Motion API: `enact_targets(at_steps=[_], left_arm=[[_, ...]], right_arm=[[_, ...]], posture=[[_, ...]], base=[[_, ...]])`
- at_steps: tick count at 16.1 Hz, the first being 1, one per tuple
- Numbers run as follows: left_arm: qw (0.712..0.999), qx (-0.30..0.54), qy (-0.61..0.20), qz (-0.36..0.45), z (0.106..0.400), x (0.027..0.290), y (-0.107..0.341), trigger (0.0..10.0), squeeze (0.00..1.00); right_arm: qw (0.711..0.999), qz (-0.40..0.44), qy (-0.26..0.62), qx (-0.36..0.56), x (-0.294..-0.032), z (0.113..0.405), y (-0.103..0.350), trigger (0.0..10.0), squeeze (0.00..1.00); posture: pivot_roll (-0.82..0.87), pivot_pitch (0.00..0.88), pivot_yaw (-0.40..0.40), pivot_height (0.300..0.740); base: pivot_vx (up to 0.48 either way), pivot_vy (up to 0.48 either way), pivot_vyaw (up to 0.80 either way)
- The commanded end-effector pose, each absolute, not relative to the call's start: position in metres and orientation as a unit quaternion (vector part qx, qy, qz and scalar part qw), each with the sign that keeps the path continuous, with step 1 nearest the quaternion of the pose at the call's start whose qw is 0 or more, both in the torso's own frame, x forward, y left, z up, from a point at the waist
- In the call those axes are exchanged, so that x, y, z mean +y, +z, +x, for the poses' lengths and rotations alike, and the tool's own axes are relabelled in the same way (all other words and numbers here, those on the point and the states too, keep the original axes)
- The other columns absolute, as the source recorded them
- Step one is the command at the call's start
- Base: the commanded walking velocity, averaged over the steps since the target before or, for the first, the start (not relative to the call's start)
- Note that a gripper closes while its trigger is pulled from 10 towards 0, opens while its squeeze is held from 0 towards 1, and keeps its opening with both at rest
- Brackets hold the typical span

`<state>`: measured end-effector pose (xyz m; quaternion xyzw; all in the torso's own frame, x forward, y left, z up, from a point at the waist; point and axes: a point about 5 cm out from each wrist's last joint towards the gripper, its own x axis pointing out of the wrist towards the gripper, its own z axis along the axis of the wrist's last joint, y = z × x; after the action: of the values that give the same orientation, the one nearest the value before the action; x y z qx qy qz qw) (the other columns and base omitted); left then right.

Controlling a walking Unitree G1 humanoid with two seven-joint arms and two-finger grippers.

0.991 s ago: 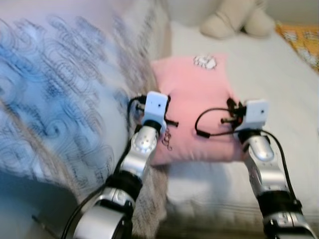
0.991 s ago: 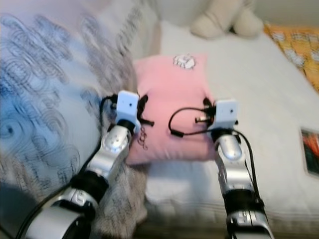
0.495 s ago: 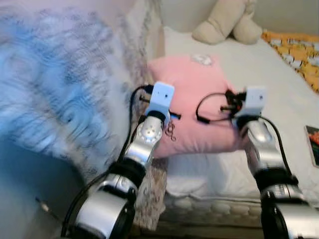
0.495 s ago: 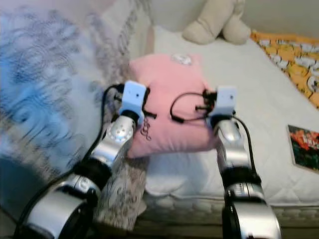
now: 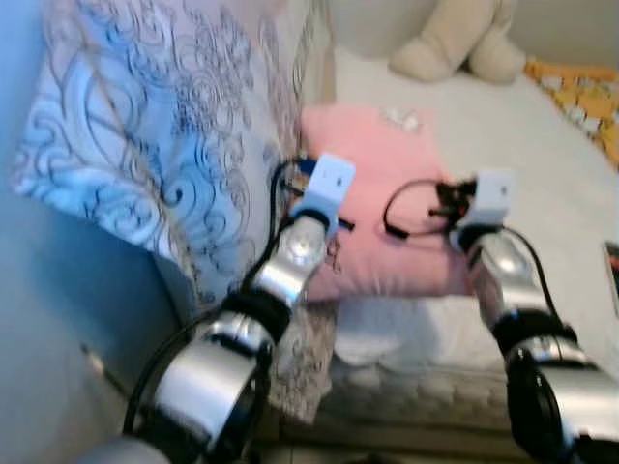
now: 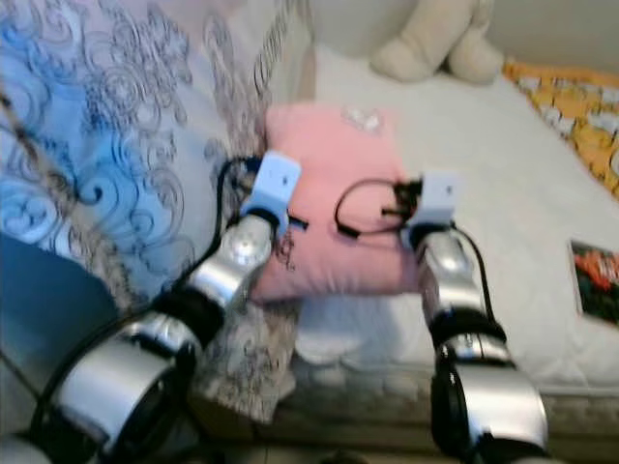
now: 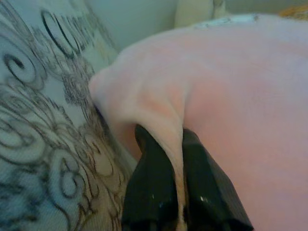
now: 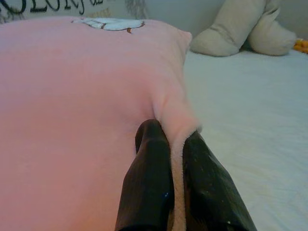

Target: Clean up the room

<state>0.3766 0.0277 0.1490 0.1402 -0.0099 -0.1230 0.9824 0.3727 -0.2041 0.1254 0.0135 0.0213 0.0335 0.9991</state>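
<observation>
Currently your left tool (image 7: 180, 192) and right tool (image 8: 177, 192) are each clamped on a side edge of the pink pillow (image 5: 387, 213), which sits on the bed (image 5: 542, 174). Grasp done; placing it, and the book (image 6: 595, 295), remain.

You can see a big white bed (image 6: 503, 184) with a soft, bumpy edge at the front. A beige stuffed toy (image 6: 435, 43) sits at the far end of the bed. An orange patterned blanket (image 6: 571, 101) lies along the bed's far right side. A small colorful book (image 6: 595, 295) lies flat on the bed near the right edge.
</observation>
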Motion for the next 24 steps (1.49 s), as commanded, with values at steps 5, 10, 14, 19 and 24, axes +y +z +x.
enact_targets(at_steps=[5,10,14,19,24], left_arm=[[0.977,-0.011,-0.085,0.198,0.391,0.049,0.161,10.0,0.00],[0.977,0.002,-0.060,0.204,0.393,0.053,0.160,10.0,0.00],[0.985,0.052,-0.037,0.163,0.387,0.059,0.138,10.0,1.00],[0.986,0.022,-0.032,0.160,0.387,0.051,0.148,10.0,1.00],[0.988,-0.063,-0.036,0.139,0.383,0.050,0.167,10.0,1.00]], right_arm=[[0.999,-0.012,0.028,0.025,-0.206,0.375,0.126,0.0,0.00],[0.996,-0.020,0.055,0.061,-0.193,0.378,0.120,0.0,0.00],[0.995,-0.037,0.053,0.076,-0.192,0.380,0.119,10.0,1.00],[0.996,-0.003,0.037,0.083,-0.195,0.380,0.119,10.0,1.00],[0.999,-0.024,0.034,-0.019,-0.195,0.386,0.152,10.0,1.00]], posture=[[-0.04,0.192,-0.042,0.740],[-0.02,0.282,-0.041,0.740],[-0.04,0.281,-0.048,0.740],[-0.04,0.248,-0.041,0.740],[-0.06,0.120,-0.034,0.740]], base=[[0.000,0.000,0.00],[0.000,0.000,0.00],[0.000,0.000,0.00],[0.000,0.000,0.00],[0.000,0.000,0.00]])
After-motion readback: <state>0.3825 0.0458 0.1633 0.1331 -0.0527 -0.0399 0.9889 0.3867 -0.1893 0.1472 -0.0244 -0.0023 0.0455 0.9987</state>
